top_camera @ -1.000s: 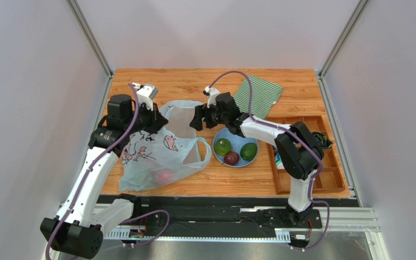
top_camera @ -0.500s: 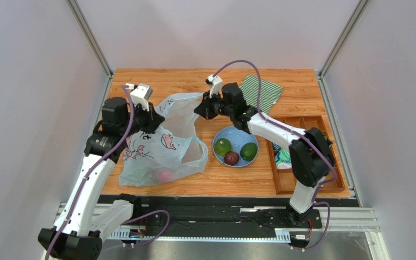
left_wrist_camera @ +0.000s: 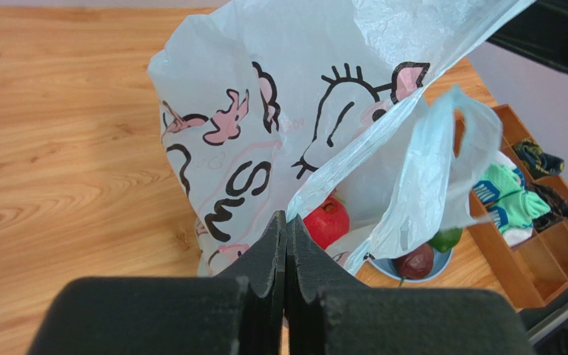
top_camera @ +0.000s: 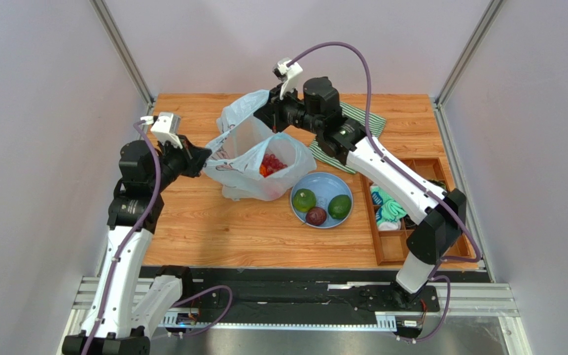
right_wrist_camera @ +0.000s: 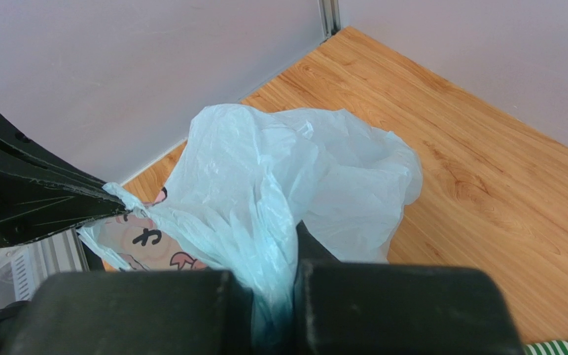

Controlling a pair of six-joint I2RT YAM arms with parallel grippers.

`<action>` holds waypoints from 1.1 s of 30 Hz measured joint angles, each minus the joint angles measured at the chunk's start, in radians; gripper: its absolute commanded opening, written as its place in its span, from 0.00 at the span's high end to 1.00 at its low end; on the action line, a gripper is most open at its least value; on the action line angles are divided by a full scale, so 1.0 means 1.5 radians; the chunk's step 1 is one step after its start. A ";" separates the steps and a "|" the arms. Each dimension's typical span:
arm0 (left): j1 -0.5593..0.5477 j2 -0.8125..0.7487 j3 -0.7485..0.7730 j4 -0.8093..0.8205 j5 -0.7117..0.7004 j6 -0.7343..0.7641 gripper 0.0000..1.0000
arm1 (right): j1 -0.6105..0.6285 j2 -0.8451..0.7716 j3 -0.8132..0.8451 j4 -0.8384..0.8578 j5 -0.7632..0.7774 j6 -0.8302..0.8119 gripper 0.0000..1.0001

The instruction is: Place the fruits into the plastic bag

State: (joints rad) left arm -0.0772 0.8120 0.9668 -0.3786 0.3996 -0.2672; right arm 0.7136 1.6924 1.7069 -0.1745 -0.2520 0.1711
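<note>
As the left gripper (left_wrist_camera: 285,222) and right gripper (top_camera: 262,117) each pinched the bag (top_camera: 261,181) tight, it stretched over the table (top_camera: 213,229); grey walls (top_camera: 302,44) enclosed it.

Left arm stands up from its base, elbow bent, wrist turned to the right; left gripper (top_camera: 204,157) pinched tight on the plastic bag (top_camera: 254,185); right arm stretched far forward and leftward; right gripper (top_camera: 263,117) clamped on the bag's upper film

Near the top middle of the picture, the left gripper (top_camera: 199,157) and the right gripper (top_camera: 265,117) pinch the plastic bag (top_camera: 254,181), holding it open. Inside is red fruit (top_camera: 271,164). At its lower right, a blue plate (top_camera: 325,183) holds two green fruits (top_camera: 304,200) and a dark purple fruit (top_camera: 316,215).
</note>
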 measured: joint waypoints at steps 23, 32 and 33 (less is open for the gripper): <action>0.062 0.100 -0.005 0.003 0.117 -0.043 1.00 | -0.001 -0.026 -0.031 -0.117 0.040 -0.020 0.16; 0.062 0.096 -0.005 -0.007 0.117 -0.038 1.00 | -0.022 -0.289 -0.259 -0.120 0.138 -0.011 0.14; 0.062 0.096 -0.005 -0.008 0.117 -0.037 1.00 | -0.032 -0.298 -0.280 -0.123 0.140 -0.006 0.14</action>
State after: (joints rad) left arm 0.0158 0.9554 0.9600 -0.3904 0.5758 -0.3225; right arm 0.6659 1.2457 1.2865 -0.3584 -0.0418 0.1616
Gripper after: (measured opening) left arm 0.007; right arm 0.852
